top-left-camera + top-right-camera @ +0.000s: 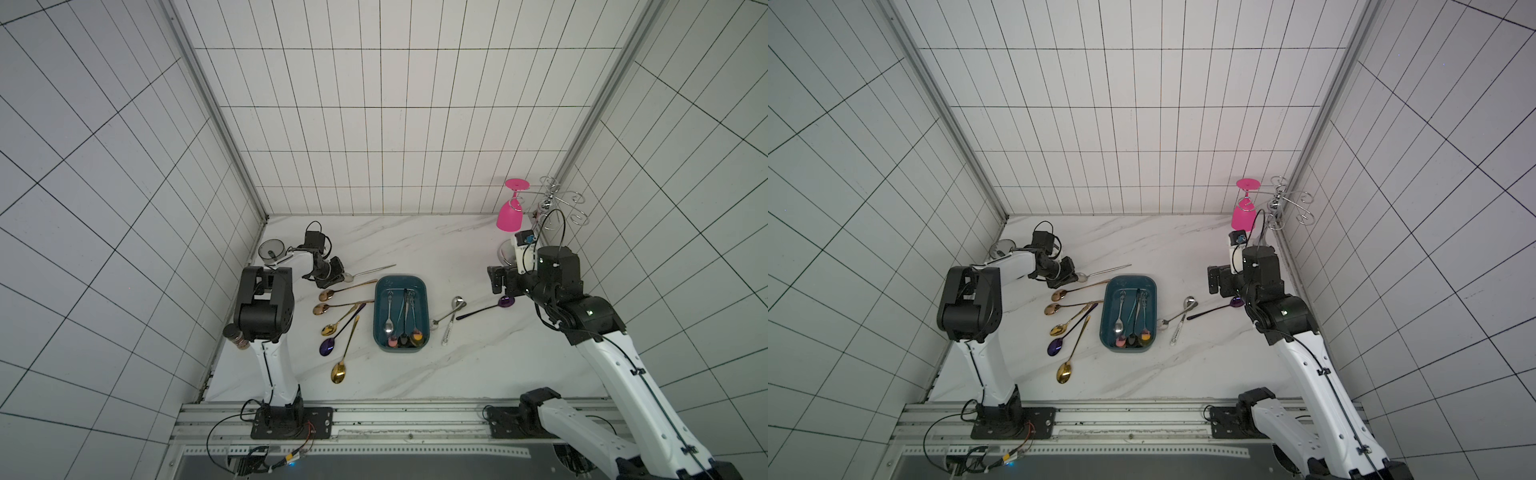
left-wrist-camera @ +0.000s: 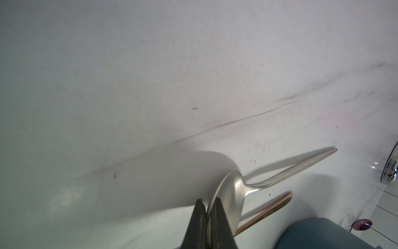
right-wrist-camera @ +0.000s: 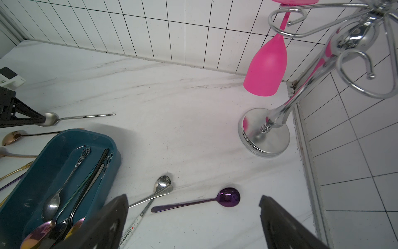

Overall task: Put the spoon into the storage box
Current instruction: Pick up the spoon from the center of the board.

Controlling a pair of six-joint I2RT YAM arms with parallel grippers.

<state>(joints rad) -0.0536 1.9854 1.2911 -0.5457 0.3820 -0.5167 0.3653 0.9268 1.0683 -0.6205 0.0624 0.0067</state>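
A plain silver spoon (image 1: 374, 270) (image 1: 1106, 271) lies left of and behind the storage box, a teal tub (image 1: 379, 316) (image 1: 1106, 307) holding several spoons. My left gripper (image 1: 341, 277) (image 1: 1074, 276) is shut on the rim of this spoon's bowl. In the left wrist view the bowl (image 2: 234, 189) stands on edge between the closed fingers of the left gripper (image 2: 208, 204), with the handle running away low over the counter. My right gripper (image 1: 494, 282) (image 3: 193, 207) hangs open right of the box, above a purple spoon (image 3: 228, 197), holding nothing.
Several gold, rose-gold and purple spoons (image 1: 338, 328) lie left of the box. Two silver spoons (image 1: 451, 311) lie to its right. A pink glass (image 1: 510, 216) hangs on a chrome rack (image 3: 265, 133) at the back right. A smoky grey cup (image 1: 271, 250) stands at the back left.
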